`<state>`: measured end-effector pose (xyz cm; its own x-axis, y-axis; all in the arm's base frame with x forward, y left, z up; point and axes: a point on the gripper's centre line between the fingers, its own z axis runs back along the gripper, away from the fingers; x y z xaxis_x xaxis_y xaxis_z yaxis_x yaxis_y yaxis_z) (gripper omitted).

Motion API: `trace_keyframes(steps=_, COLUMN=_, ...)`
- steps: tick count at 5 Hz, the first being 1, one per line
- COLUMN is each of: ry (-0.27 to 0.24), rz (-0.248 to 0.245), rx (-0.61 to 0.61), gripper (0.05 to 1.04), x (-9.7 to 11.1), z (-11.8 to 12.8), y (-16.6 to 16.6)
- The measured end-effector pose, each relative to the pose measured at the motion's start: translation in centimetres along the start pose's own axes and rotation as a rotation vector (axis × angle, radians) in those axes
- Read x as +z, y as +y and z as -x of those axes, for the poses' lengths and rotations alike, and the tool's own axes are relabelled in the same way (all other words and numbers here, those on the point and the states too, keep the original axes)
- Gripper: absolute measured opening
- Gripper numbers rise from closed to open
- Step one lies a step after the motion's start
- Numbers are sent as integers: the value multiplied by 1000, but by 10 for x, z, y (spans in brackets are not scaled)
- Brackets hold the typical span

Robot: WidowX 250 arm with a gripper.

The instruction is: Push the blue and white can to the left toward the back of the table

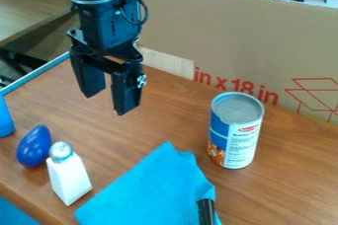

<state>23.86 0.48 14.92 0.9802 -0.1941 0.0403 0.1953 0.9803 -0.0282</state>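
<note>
A blue cloth (155, 189) lies spread on the wood-grain table (284, 194) at the lower middle of the view, one corner pointing away from the camera and its lower part running toward the bottom edge. It is the thing nearest to the black gripper (107, 103), which hangs above the table in the upper left, up and to the left of that corner and well apart from the cloth. The gripper's two fingers stand wide of each other, pointing down, with nothing between them. On the cloth's lower right edge rests a black, handle-like thing (206, 211). To the right of the cloth, near it but not touching, a can (236, 140) with a blue and white label stands upright. On the other side, just left of the cloth, is a white shaker-like bottle (68, 179) with a silvery cap, and beside it, a little farther left, a dark blue egg-shaped thing (33, 146). A lighter blue thing (4, 120) shows in part at the left edge, and another blue piece (13, 214) is at the lower left corner. Behind the table stands a cardboard panel (218, 31) with red print, and the arm comes in from the top edge in front of it.
</note>
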Motion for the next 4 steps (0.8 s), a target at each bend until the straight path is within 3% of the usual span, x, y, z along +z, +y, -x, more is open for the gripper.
trace_keyframes(steps=1, ry=18, rz=3, rx=2, gripper=1003, x=-5, z=1, y=-1)
trace_keyframes(steps=3, ry=-57, rz=5, rx=-144, gripper=1003, x=7, z=-24, y=-94)
trace_keyframes(steps=4, ry=-39, rz=45, rx=-214, gripper=1003, x=-2, z=-41, y=-137)
